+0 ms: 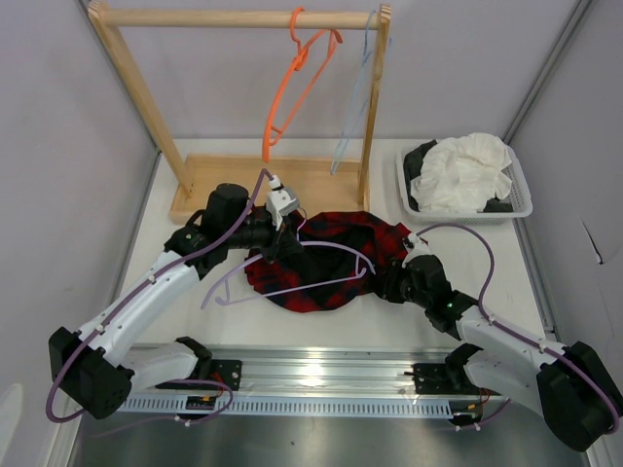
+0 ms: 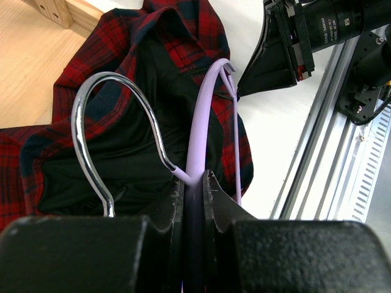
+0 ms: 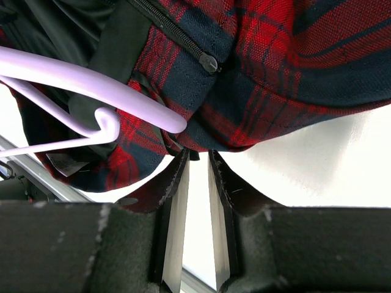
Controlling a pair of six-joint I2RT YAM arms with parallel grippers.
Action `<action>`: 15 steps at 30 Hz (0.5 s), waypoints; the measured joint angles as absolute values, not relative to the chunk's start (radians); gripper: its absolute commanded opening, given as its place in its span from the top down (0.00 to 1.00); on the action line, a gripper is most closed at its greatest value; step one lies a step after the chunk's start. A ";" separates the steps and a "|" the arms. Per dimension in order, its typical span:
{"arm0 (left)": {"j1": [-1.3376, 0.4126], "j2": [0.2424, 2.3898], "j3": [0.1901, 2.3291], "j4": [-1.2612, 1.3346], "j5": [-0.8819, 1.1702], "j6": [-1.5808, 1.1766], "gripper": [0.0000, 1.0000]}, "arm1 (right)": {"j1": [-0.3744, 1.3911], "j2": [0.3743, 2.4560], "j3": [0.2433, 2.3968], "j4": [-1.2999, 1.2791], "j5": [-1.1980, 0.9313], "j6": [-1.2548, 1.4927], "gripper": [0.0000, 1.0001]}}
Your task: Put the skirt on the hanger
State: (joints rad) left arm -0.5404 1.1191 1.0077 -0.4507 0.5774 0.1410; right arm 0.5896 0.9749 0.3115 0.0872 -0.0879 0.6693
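The red and black plaid skirt [image 1: 331, 258] lies bunched on the white table between the two arms. My left gripper [image 1: 275, 248] is shut on the lavender hanger [image 1: 311, 284], which is held up above the skirt. In the left wrist view my jaws [image 2: 192, 180] clamp the hanger's neck [image 2: 204, 116] just below its metal hook [image 2: 85, 122], above the skirt's dark lining [image 2: 91, 67]. My right gripper [image 1: 384, 282] is at the skirt's right edge. In the right wrist view its tips [image 3: 197, 155] are still part open at the skirt's hem [image 3: 293, 73], next to a hanger end [image 3: 91, 85].
A wooden rack [image 1: 243, 17] at the back holds an orange hanger [image 1: 297, 83] and a pale blue hanger [image 1: 355, 97]. A basket [image 1: 521, 190] with a white garment [image 1: 467, 170] stands at the back right. A metal rail [image 1: 321, 375] runs along the near edge.
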 measured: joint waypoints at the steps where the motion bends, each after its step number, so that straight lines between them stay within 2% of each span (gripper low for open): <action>1: -0.540 1.119 1.008 -0.451 0.577 0.141 1.00 | 0.590 0.975 0.311 0.088 -0.088 0.669 0.76; 15: -0.540 1.127 1.008 -0.451 0.577 0.141 1.00 | 0.590 0.976 0.311 0.111 -0.097 0.674 0.77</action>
State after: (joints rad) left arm -0.5404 1.1267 1.0077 -0.4507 0.5774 0.1406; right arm 0.5900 0.9764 0.3107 0.1112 -0.0971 0.6739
